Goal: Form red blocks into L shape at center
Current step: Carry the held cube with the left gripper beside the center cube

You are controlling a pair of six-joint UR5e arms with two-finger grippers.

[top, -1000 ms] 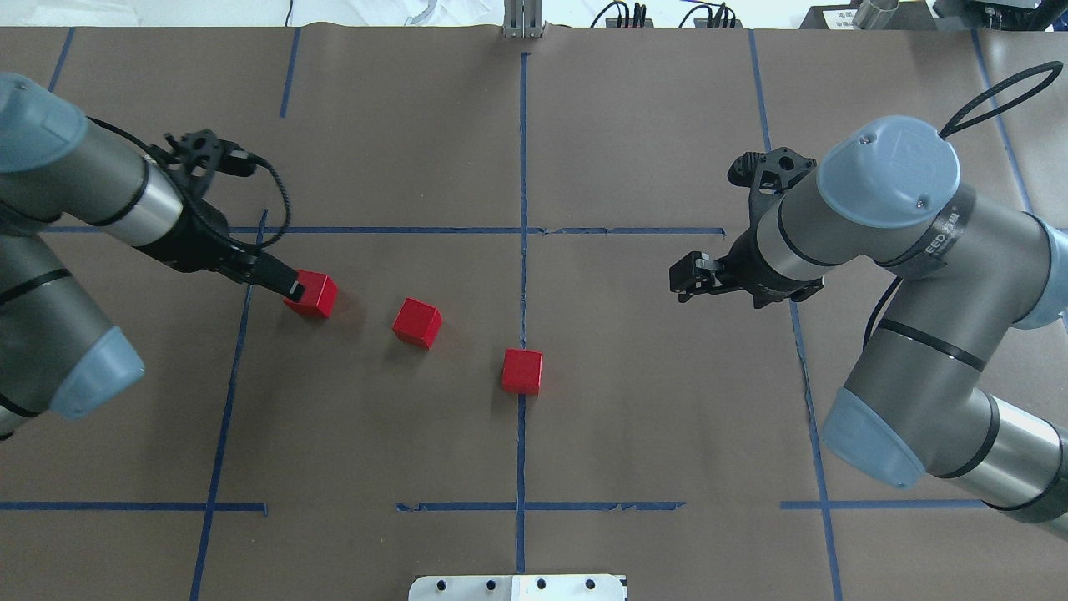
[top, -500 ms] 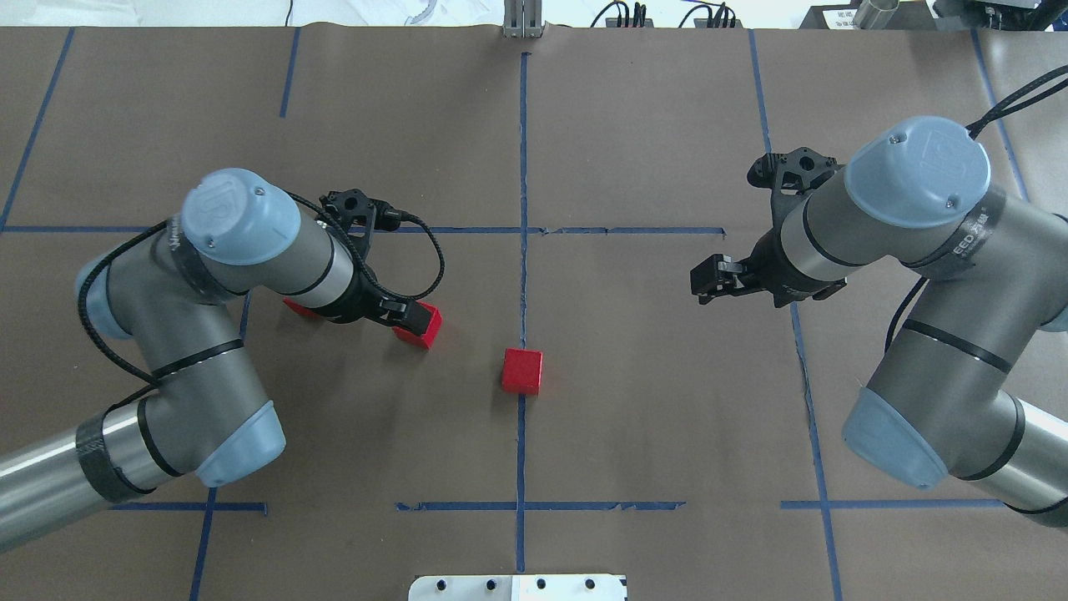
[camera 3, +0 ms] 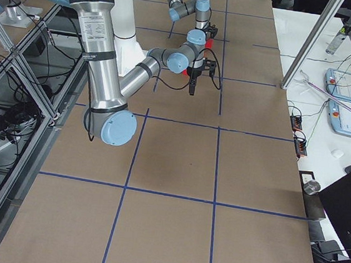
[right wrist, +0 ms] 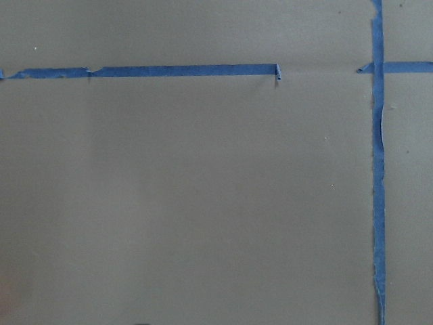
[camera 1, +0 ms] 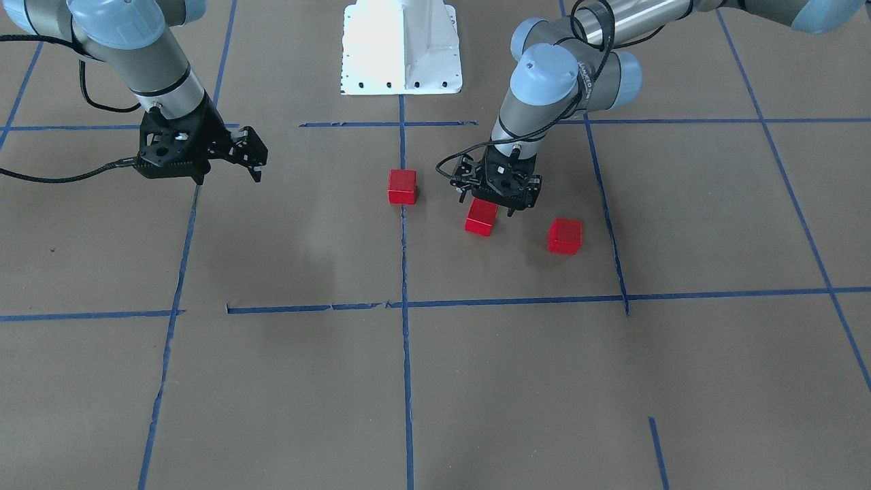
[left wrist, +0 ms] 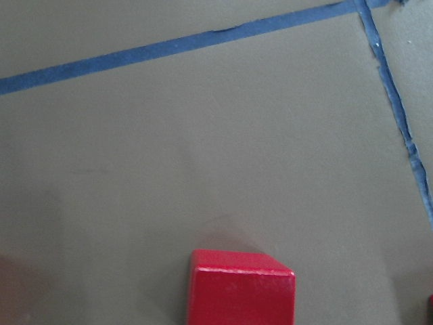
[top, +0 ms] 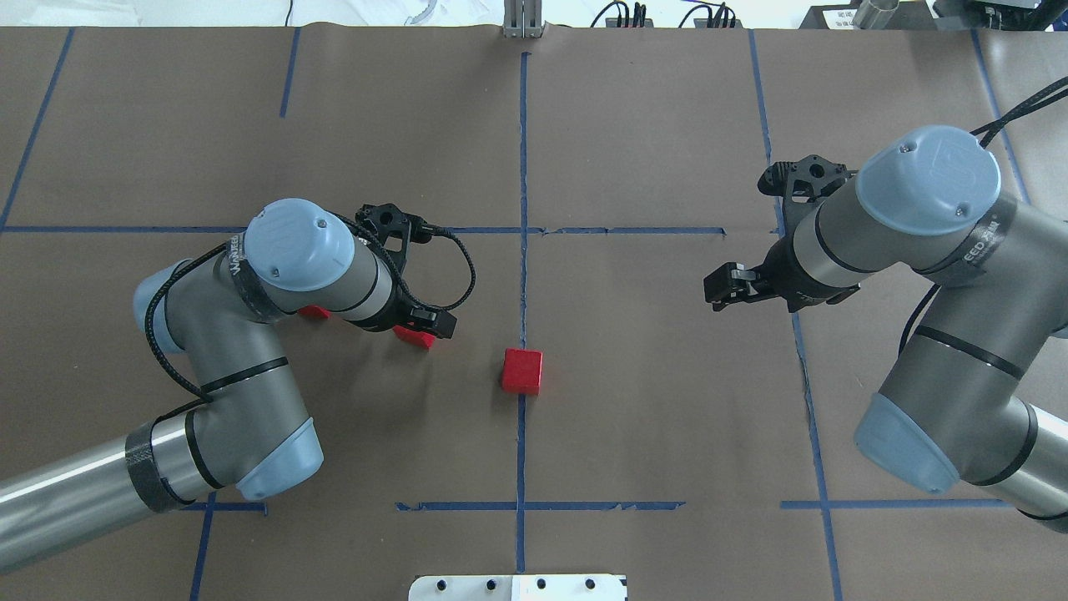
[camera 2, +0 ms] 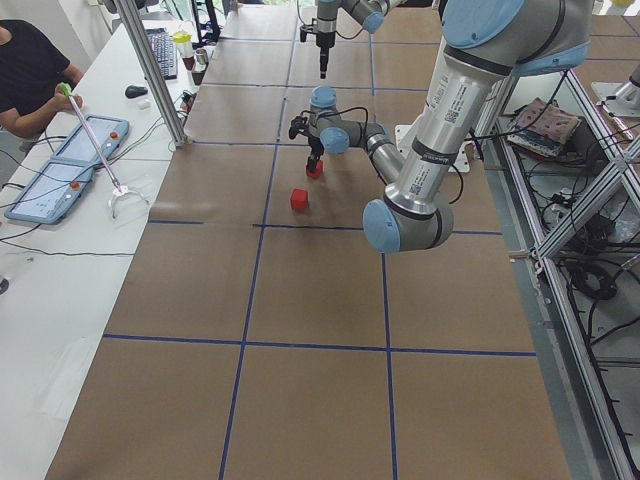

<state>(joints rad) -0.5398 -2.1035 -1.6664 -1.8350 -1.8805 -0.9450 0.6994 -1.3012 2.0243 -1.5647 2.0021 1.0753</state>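
Three red blocks lie on the brown paper. One block [top: 521, 371] [camera 1: 402, 186] sits on the long blue centre line [top: 522, 167]. The middle block [top: 415, 337] [camera 1: 481, 219] is partly hidden under my left gripper [top: 430, 324] [camera 1: 499, 203]. The gripper hangs low right over it, and its jaws look open. That block fills the bottom of the left wrist view [left wrist: 240, 288]. The third block [top: 314, 312] [camera 1: 565, 235] peeks out from under my left forearm. My right gripper [top: 717, 287] [camera 1: 253, 155] is open and empty, held above the paper far to the right.
Blue tape lines [top: 626, 230] form a grid on the paper. The white robot base plate [camera 1: 401, 47] [top: 517, 587] sits at the robot's edge of the table. An operator [camera 2: 30, 70] sits at a side bench beyond the far edge.
My left arm has swung right, from the leftmost block to above the middle block. My right arm has drifted slightly right. The blocks have not moved.
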